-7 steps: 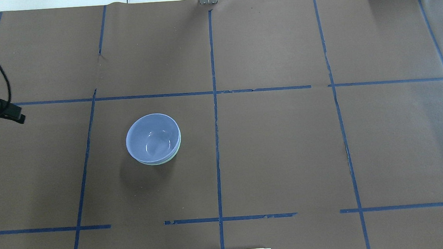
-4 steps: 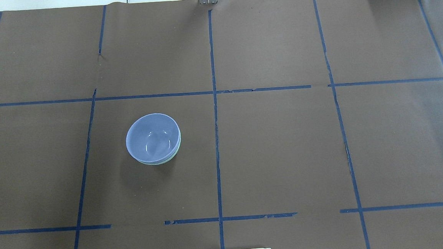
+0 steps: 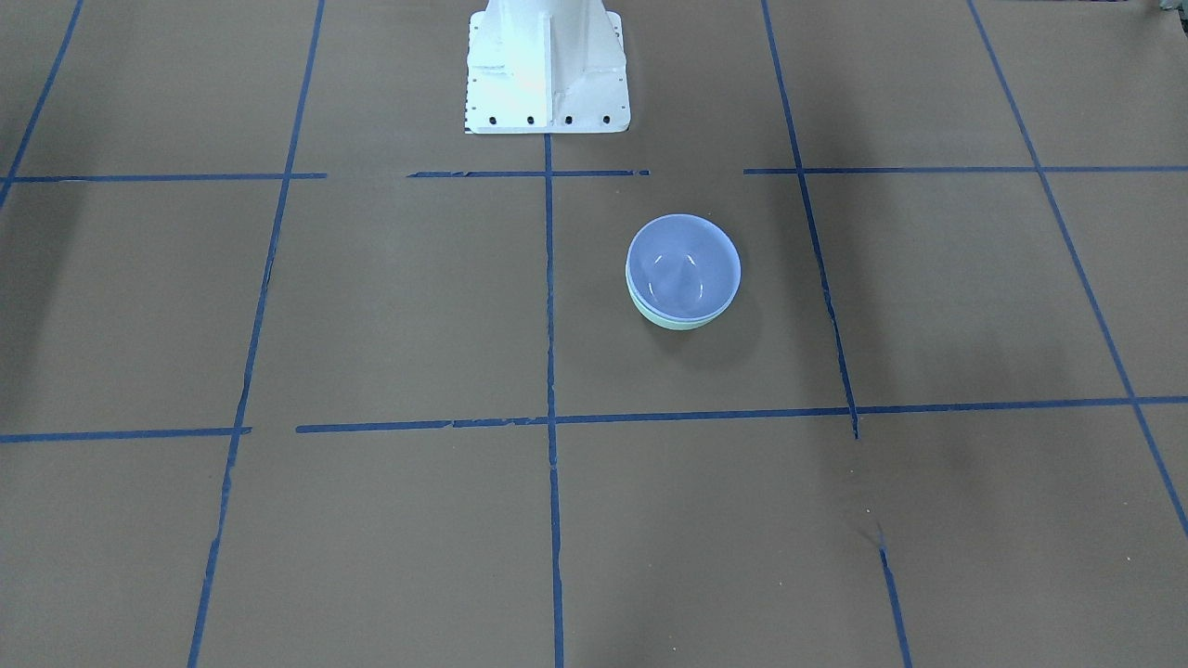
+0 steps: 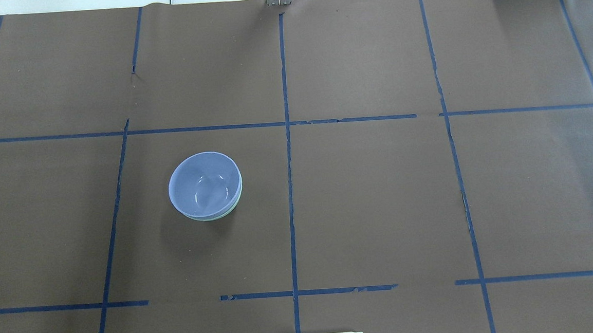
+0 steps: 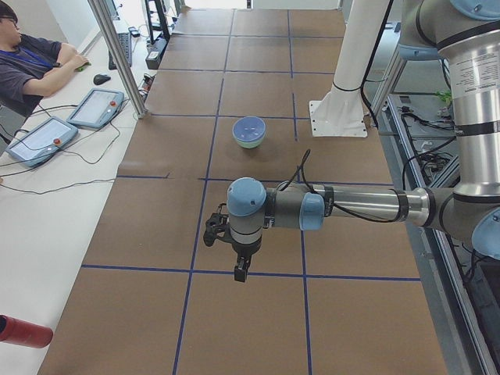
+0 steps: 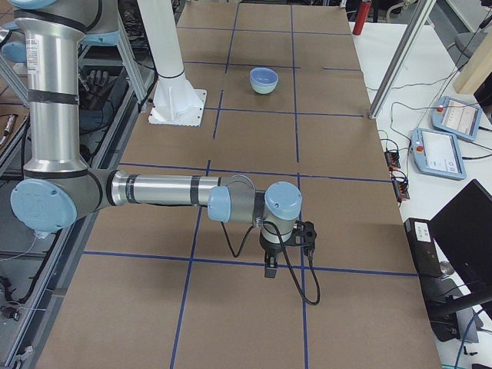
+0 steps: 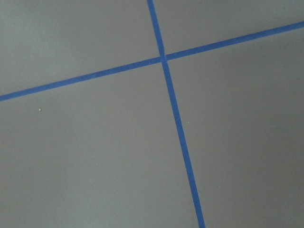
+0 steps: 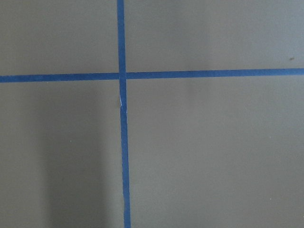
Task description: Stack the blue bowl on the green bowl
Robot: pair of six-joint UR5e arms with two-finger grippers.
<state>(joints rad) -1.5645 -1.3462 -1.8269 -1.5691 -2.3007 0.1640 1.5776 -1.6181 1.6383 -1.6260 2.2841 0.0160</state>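
Overhead, the left hand [image 5: 240, 273] has gone; bowls unmoved.
Cannot tell if its grip is open or closed, nor that of the right hand [image 6: 270, 270], though both are empty; one blue bowl [image 4: 202, 185] in one green bowl [image 3: 679, 324].

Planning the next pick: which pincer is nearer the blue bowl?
Left. The blue bowl sits left of centre; left pincer hangs toward that end, right pincer toward the opposite end.

**Low stack mid-counter, bare paper around it**

The blue bowl [image 4: 204, 183], nested in the green bowl [image 3: 677, 324], forms one low obstacle on the counter [image 4: 381, 207], with bare brown paper on every side. The white base [image 3: 546, 65] rises at the robot's edge. The left hand [image 5: 241, 273] and right hand [image 6: 270, 270] hang over opposite ends, well apart from the stack.
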